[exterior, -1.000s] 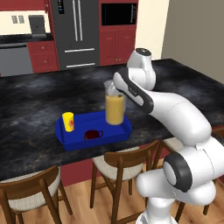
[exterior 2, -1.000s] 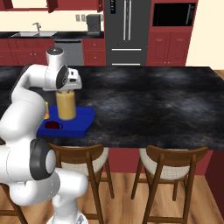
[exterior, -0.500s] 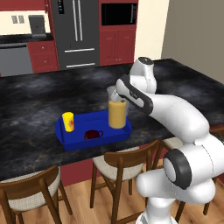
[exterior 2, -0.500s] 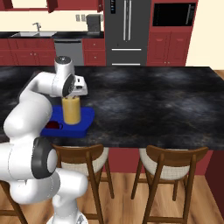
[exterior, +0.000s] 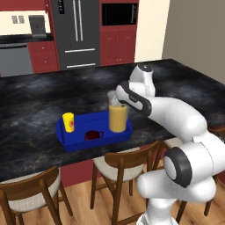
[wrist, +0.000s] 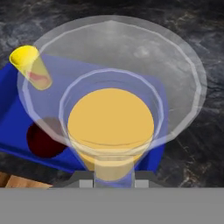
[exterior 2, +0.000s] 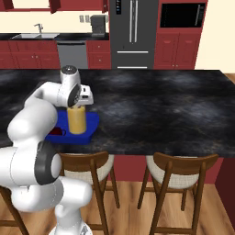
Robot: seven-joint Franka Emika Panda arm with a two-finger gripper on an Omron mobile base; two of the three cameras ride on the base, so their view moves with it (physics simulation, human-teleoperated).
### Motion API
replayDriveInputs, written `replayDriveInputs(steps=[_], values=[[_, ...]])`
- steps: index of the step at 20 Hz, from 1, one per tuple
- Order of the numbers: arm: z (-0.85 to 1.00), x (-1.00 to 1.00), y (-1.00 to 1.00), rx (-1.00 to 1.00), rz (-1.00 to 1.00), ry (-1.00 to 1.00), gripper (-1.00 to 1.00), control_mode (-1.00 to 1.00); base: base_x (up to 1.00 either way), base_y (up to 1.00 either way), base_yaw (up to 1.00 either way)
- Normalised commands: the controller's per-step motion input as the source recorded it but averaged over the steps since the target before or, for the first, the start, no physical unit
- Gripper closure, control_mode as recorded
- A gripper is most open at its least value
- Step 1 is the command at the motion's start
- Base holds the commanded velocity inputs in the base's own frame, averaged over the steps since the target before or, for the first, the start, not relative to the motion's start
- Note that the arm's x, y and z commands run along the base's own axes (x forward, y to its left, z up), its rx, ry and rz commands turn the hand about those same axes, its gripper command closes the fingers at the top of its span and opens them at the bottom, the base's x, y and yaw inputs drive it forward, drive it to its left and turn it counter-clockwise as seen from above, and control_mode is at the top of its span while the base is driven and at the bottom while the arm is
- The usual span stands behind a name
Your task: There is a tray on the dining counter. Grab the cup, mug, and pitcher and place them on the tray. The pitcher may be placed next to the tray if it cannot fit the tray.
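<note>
Blue tray [exterior: 77,139] — pitcher [exterior: 117,117] hides fingers [wrist: 85,183], far corner.

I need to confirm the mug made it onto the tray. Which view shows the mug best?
The left base view: the mug stands on the tray, unobstructed, between cup and pitcher. The right base view shows a sliver behind the arm; the hand view a dark red blur through the pitcher's wall.

Home kitchen, rendered. Beyond the gripper [exterior: 113,104] we note a steel refrigerator [exterior: 78,33], built-in microwave [exterior: 119,14], red cabinets [exterior 2: 176,50]; below it, wooden chairs [exterior 2: 180,176].
</note>
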Motion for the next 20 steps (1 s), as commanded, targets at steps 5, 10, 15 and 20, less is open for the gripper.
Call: replayDriveInputs(steps=[5, 10, 15, 20], values=[[-0.16, 0.18, 0.0, 0.0, 0.0, 0.0, 1.0, -1.0, 0.0, 0.0, 0.0], [-0.17, 0.17, 0.0, 0.0, 0.0, 0.0, 1.0, -1.0, 0.0, 0.0, 0.0], [-0.08, 0.29, 0.0, 0.0, 0.0, 0.0, 1.0, -1.0, 0.0, 0.0, 0.0], [0.0, 0.38, 0.08, 0.0, 0.0, 0.0, 1.0, -1.0, 0.0, 0.0, 0.0]])
